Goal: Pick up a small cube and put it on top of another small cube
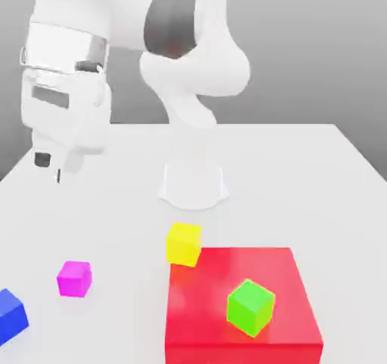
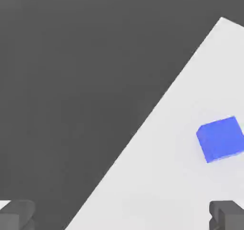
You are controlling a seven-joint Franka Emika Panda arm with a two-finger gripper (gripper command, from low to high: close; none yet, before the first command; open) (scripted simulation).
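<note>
Below the pincer, whose two fingers stand spread wide and empty above the white table, lies one blue cube, one pink cube beside it; farther off, one yellow cube, then one green cube on one red slab.

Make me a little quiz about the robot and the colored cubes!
1. True or false: the green cube sits on the red block.
2. Which cube lies nearest the pink cube: A yellow, B blue, C green?
3. Fill in: the gripper is ____ and holds nothing.

Key: 1 true; 2 B; 3 open.
</note>
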